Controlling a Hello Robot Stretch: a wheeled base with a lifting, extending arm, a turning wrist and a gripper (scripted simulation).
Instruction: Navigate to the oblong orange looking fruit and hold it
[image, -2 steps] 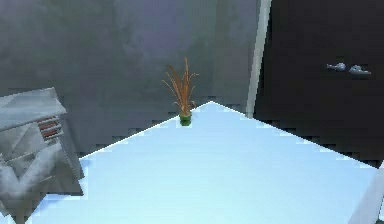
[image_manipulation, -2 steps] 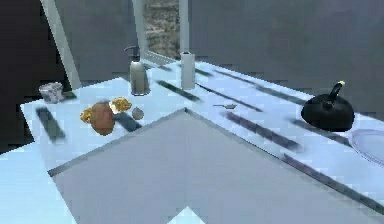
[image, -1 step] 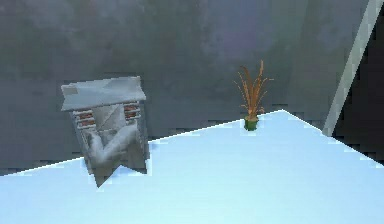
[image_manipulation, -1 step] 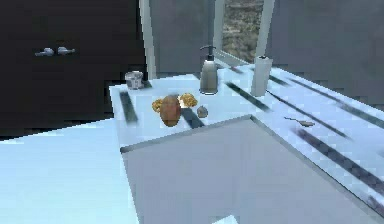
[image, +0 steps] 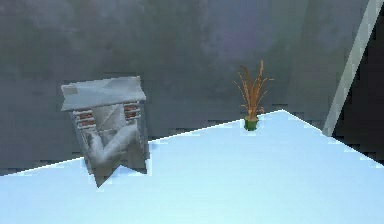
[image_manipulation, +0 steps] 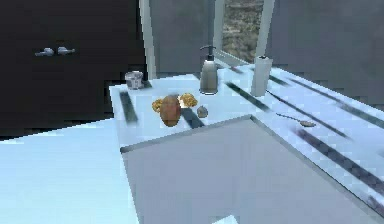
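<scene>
An oblong orange-brown fruit stands on a pale countertop in the arm side view, near the counter's far left corner. Small yellow-orange pieces lie just left of it, and more of them lie to its right. A small round bowl-like thing sits right of the fruit.
On the same counter stand a grey pump bottle, a white cylinder, a small cup and a spoon. A dark door with handles lies behind. In the forward view, a grey box-like stand and a potted plant rest on pale floor.
</scene>
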